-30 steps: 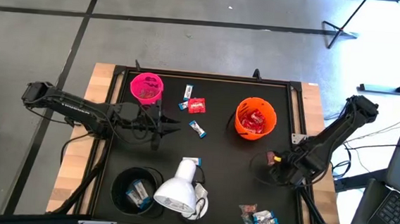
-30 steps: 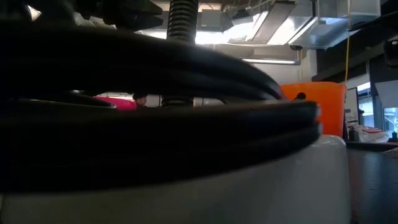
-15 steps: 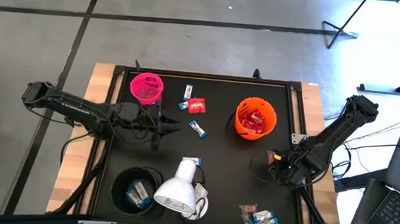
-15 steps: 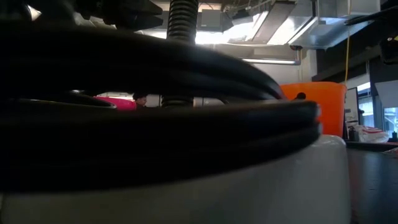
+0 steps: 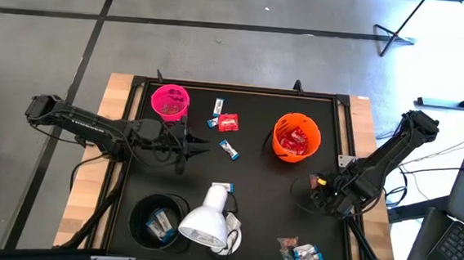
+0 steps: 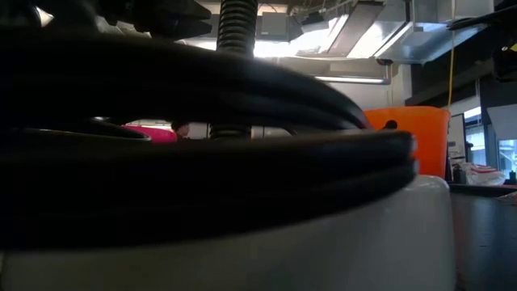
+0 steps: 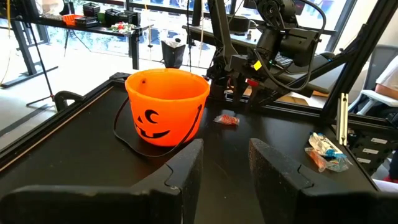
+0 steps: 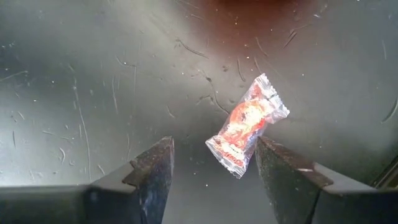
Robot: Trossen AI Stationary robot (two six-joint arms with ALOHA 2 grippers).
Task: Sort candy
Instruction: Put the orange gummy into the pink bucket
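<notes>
A red candy in a clear wrapper lies flat on the black table, right of the orange cup. My right gripper points down over it, open. Its fingers stand on either side of the candy's near end without touching it. My left gripper hovers open and empty at mid-left, pointing level at the orange cup. More candy lies loose: a red packet, white-and-blue bars, and a small heap at the near right.
A pink cup stands far left and a black cup near left, both holding candy. A white lamp head lies beside the black cup. In the low view it and a black cable fill the frame.
My right gripper has turned a little at the wrist above the red candy, keeping its place and its opening.
</notes>
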